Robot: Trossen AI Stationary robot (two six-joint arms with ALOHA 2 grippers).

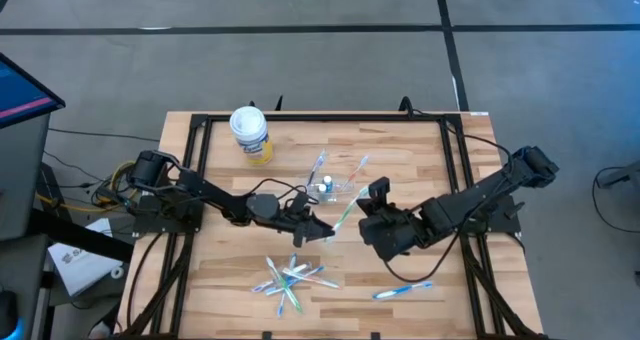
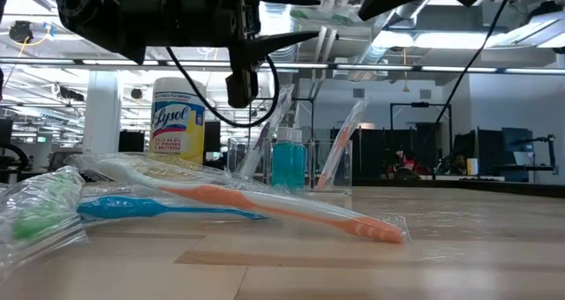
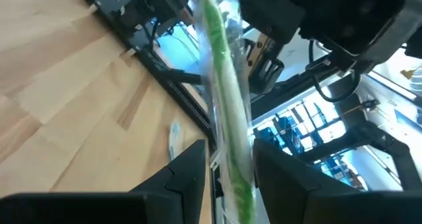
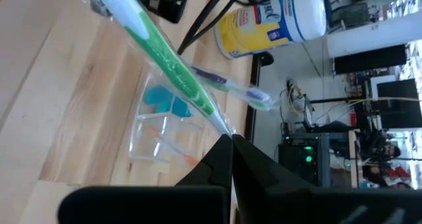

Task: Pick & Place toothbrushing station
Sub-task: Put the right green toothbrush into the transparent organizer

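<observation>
Both arms meet over the middle of the wooden tabletop point(image 1: 420, 170), both at one wrapped green toothbrush point(image 1: 343, 216). The left claw point(image 1: 322, 232) is partly open around one end of it, its fingers point(image 3: 191, 168) on either side of the crinkled wrapper. The right claw point(image 1: 372, 202) is clenched on the other end, its two fingers point(image 4: 221, 159) pinched together on the tip of the wrapper. The brush hangs in the air between them (clear of the wood), slanting from the left claw toward the clear plastic cup point(image 1: 335, 186).

That cup stands just beyond the two claws, toward the far edge, with a few toothbrushes leaning in it and small capped teal bottles upright inside. The white tub with a yellow label point(image 1: 251, 133) stands near the far left corner, well apart from the cup.

A loose pile of wrapped toothbrushes point(image 1: 293, 277) lies near the near edge, below the left claw. One blue toothbrush point(image 1: 402, 290) lies alone toward the near right corner.
</observation>
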